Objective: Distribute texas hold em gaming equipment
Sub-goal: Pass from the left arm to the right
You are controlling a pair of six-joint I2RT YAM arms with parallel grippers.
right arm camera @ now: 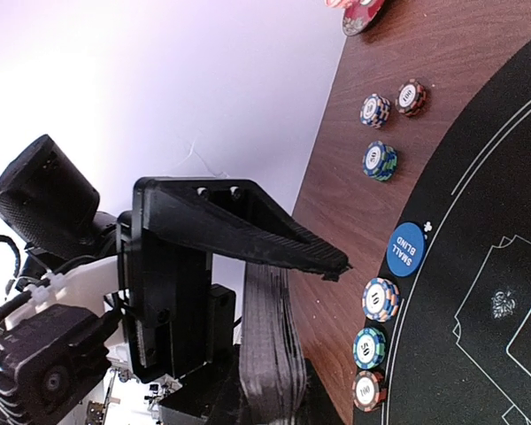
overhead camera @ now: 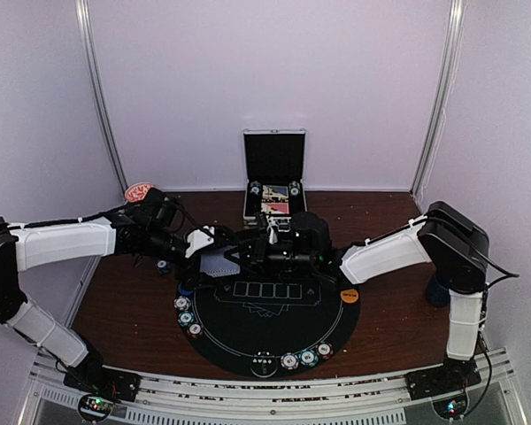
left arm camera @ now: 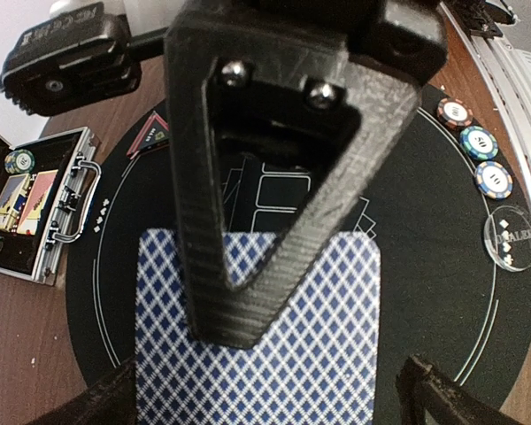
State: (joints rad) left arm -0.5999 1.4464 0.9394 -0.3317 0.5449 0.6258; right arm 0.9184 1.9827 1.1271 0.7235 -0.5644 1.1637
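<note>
We saw both arms reaching in over the far edge of the round black mat [overhead camera: 274, 332], their wrists nearly meeting. The open silver case [overhead camera: 274, 158] stood just behind them by the back wall. Poker chips [overhead camera: 186, 310] lined the mat's left rim and more sat at its near rim. An orange button disc [overhead camera: 349, 295] lay at its right rim, and brown tabletop [overhead camera: 398, 310] showed on either side. The mat's printed middle lay open beneath the arms. The left claw [left arm camera: 274, 403] stood spread wide, a finger on each side of a blue-backed playing card [left arm camera: 336, 336], touching it nowhere we could see. The right claw [left arm camera: 239, 323] was nearly together, clamped on that card's upper half and holding it above the mat.
</note>
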